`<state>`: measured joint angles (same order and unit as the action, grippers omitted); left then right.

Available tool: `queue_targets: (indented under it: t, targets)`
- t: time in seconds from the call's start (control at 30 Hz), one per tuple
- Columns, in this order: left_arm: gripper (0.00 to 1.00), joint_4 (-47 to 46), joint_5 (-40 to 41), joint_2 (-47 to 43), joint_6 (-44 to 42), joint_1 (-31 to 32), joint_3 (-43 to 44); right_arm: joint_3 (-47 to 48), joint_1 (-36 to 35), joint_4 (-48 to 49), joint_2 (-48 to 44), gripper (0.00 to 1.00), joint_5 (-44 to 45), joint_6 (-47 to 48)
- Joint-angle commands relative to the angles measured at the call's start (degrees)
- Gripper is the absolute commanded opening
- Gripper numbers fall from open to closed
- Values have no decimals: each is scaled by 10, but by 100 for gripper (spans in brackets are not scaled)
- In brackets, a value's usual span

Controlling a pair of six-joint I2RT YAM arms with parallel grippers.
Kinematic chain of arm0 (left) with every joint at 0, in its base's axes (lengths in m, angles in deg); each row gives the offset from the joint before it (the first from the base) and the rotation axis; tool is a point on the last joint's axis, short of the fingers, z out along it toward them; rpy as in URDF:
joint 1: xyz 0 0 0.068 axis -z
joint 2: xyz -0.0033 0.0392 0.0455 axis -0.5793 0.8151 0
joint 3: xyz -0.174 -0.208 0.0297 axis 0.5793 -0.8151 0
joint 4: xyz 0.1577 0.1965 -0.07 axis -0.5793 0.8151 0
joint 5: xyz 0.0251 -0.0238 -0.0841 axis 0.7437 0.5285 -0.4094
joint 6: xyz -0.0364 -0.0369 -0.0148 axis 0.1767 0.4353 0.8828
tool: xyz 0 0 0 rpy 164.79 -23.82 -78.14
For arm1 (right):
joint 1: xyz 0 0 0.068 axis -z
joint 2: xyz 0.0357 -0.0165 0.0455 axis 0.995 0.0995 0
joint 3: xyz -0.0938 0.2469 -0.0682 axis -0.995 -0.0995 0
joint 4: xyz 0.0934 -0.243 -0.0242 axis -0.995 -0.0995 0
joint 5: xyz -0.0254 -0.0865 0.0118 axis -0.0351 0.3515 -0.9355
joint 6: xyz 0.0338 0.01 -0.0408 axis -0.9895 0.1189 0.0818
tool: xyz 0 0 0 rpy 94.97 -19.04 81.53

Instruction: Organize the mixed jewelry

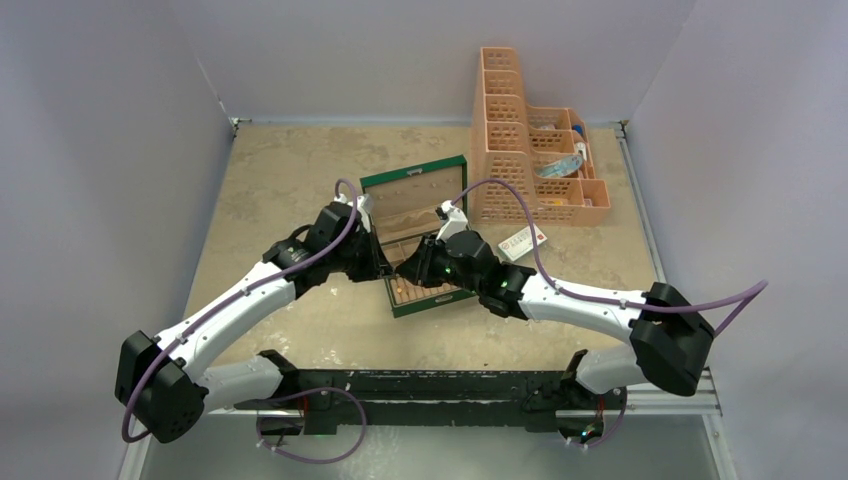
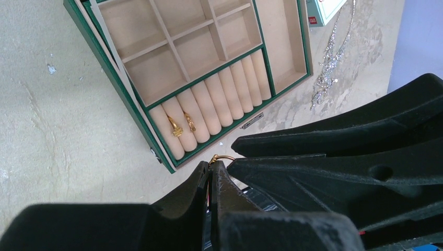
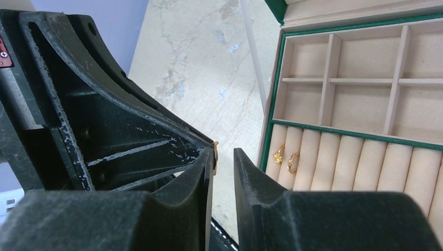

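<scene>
Gold ring (image 2: pixel 214 158) sits pinched in the closed left hand (image 2: pixel 213 171) just outside the rim of the open green jewelry box (image 2: pixel 127 99), whose ring rolls (image 2: pixel 219 99) hold two more gold rings (image 2: pixel 175 127). Right hand (image 3: pixel 224 167) hangs beside it, fingers (image 3: pixel 256 183) parted; silvery chains (image 2: pixel 329 57) lie on the desk (image 2: pixel 52 130) beyond.

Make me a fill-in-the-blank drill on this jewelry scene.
1. The box holds ___ gold rings.
2. The left hand pinches a third gold ___.
3. The chain lies on the ___, outside the box.

Missing words: two; ring; table.
</scene>
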<state>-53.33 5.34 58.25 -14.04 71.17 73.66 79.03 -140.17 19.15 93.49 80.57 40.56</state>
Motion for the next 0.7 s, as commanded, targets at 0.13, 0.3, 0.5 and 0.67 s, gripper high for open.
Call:
queue_targets:
  t: [0.13,0.3,0.5,0.67]
  targets:
    - [0,-17,-7,-9,12,2,23,14,-3,36,1,14,-34,10]
    - [0,-19,-7,-16,19,2,25,10,-2,44,-4,0,-50,-4]
    - [32,-49,25,-88,29,2,-3,-1,-1,48,-41,0,-25,13]
    - [51,-92,30,-165,29,2,-30,-5,8,58,-85,0,-23,48]
